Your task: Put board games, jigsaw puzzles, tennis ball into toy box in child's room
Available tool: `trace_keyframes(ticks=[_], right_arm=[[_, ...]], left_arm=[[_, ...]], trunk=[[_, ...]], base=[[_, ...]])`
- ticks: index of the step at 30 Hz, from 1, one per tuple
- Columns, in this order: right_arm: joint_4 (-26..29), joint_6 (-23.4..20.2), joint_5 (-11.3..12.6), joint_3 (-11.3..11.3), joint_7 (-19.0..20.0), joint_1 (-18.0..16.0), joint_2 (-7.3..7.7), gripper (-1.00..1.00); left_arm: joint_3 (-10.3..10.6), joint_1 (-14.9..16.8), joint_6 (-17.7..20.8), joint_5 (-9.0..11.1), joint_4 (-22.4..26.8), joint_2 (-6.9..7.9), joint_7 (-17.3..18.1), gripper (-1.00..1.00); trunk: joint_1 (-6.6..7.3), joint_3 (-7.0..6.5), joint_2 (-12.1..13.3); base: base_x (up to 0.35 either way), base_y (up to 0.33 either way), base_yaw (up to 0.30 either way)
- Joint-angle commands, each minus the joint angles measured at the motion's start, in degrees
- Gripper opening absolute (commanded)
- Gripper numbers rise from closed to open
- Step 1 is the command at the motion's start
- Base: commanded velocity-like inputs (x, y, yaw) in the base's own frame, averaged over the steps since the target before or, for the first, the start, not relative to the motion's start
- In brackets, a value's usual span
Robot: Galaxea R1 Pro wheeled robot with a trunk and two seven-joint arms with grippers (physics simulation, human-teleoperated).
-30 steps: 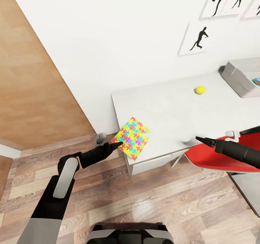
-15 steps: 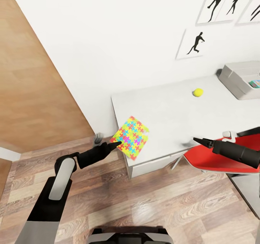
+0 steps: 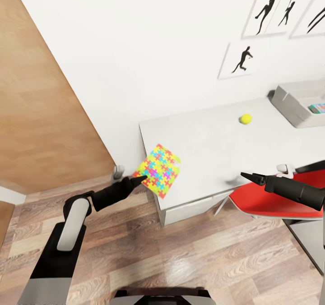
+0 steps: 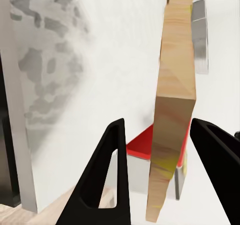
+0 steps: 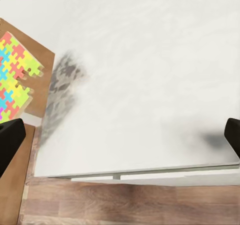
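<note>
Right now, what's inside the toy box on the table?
In the head view, the toy box at the far right of the table shows the corner of one colourful printed box. The frame edge cuts off the rest of the inside.

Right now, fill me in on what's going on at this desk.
The left gripper has the jigsaw puzzle by its corner at the near left end of the table, the sheet tilted up off the top. The right gripper hovers open over the front edge, above the red chair. The tennis ball sits loose on the table, and the toy box at the far right already holds something colourful.
</note>
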State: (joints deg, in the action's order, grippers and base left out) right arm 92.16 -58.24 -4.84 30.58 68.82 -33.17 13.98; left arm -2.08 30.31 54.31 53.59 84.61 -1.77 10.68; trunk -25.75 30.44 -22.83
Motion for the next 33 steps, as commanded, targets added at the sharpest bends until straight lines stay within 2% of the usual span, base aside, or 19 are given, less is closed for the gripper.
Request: trace_keyframes(ticks=[1, 7, 17, 25, 33], right_arm=[[0.0, -0.4, -0.5, 0.1, 0.5, -0.1, 0.00, 1.00], [0.0, -0.4, -0.6, -0.3, 0.5, -0.1, -0.03, 1.00], [0.0, -0.4, -0.6, -0.7, 0.4, -0.1, -0.25, 1.00], [0.0, -0.4, -0.8, -0.8, 0.4, -0.1, -1.87, 1.00], [0.0, -0.4, -0.9, -0.8, 0.4, -0.1, -2.35, 1.00]], left_arm=[[-0.3, 0.2, 0.4, -0.4, 0.0, -0.07, 0.5, -1.00], [-1.5, 1.1, 0.4, -0.3, -0.1, -0.07, 0.5, -1.00], [-1.7, 0.9, 0.2, -0.4, -0.4, -0.06, 0.3, -1.00], [-1.8, 0.3, 0.2, -0.4, -0.4, -0.02, 0.3, -1.00], [-1.8, 0.0, 0.1, -0.6, -0.4, -0.06, 0.1, -1.00]], trunk=[[-0.03, -0.02, -0.1], [-0.03, -0.57, -0.1], [-0.03, -1.49, -0.1], [-0.03, -2.13, -0.1], [-0.03, -2.41, -0.1]], base=[[0.000, 0.000, 0.000], [0.000, 0.000, 0.000], [0.000, 0.000, 0.000], [0.000, 0.000, -0.020], [0.000, 0.000, -0.032]])
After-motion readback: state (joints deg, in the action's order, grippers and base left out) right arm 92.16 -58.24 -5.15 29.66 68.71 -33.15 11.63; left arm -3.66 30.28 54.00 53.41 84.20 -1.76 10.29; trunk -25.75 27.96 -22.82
